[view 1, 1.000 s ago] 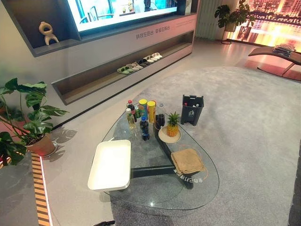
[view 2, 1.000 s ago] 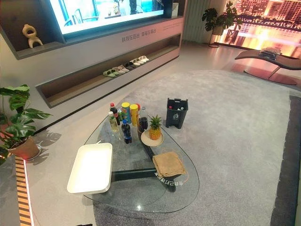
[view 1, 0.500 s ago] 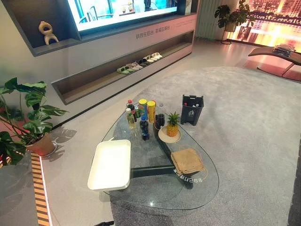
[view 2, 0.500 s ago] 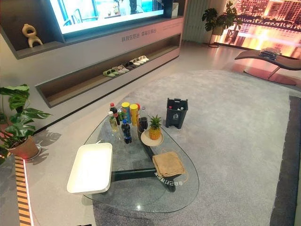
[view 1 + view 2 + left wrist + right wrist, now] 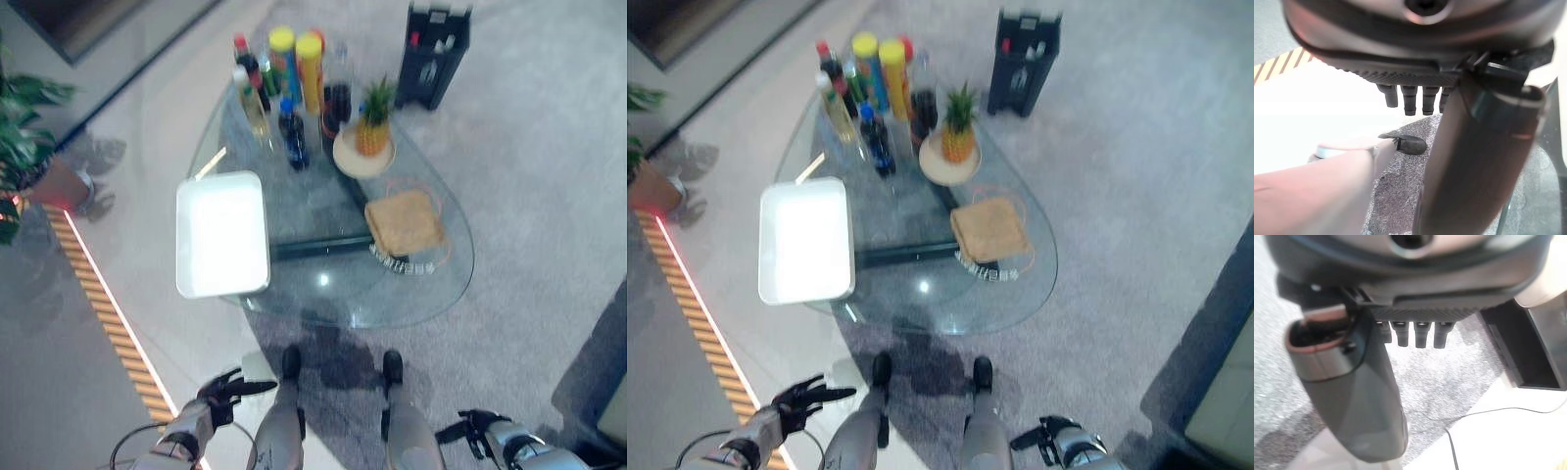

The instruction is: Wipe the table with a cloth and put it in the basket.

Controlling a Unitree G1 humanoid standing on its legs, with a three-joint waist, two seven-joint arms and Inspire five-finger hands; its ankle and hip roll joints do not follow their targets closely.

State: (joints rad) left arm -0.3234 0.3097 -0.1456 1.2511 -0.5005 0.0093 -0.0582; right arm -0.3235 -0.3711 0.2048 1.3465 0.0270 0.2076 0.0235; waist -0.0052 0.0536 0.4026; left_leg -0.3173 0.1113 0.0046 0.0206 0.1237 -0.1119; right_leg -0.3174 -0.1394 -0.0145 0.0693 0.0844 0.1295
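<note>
Head stereo pair looks steeply down, sharing glass table; wrist cameras near floor.

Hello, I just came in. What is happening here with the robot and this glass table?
Nothing is being handled yet. The tan cloth lies folded on the glass table, near a pineapple on a plate; a white tray sits at the other side. The left robot hand and right robot hand hang low beside the robot, open and holding nothing. Wiping is not started.

Cloth lies on table, right of tray.
</note>
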